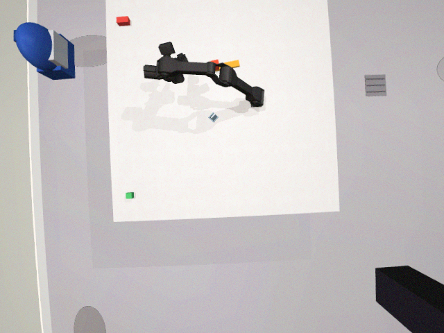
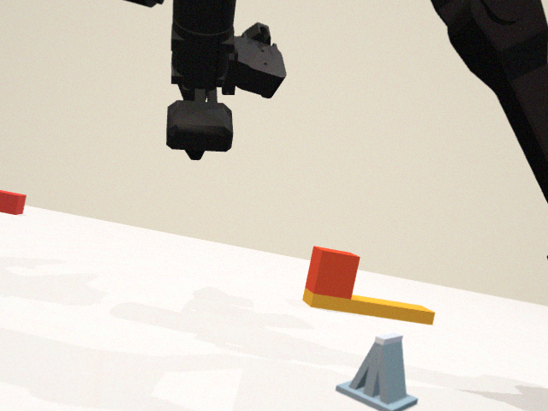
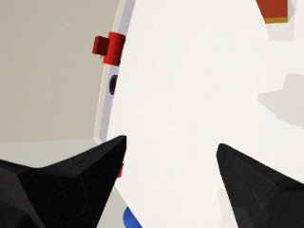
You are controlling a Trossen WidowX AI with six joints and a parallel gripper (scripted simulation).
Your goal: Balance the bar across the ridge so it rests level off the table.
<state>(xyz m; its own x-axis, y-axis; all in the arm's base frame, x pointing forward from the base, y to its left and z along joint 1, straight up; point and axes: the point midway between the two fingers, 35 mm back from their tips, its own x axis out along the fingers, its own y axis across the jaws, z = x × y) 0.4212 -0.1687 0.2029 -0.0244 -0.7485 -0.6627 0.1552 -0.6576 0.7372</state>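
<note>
A yellow-orange bar [image 1: 232, 64] [image 2: 389, 311] lies flat on the white table. A tall red block [image 1: 215, 62] [image 2: 331, 274] [image 3: 275, 8] sits on one end of it. The arm partly hides both in the top view. The ridge is a small blue-grey stand [image 1: 213, 116] [image 2: 393, 372] with a pale narrow top; it stands upright with nothing on it, away from the bar. My gripper [image 2: 197, 133] [image 3: 173, 146] is open and empty, high above the table and off to the red block's side of the bar. The ridge is out of the wrist view.
A small red block [image 1: 123, 21] [image 2: 12, 202] lies near one table corner, and a green block [image 1: 129, 195] near another. A blue rounded object [image 1: 34, 44] stands beyond the table edge. A large black shape [image 1: 408, 293] is at the lower right of the top view.
</note>
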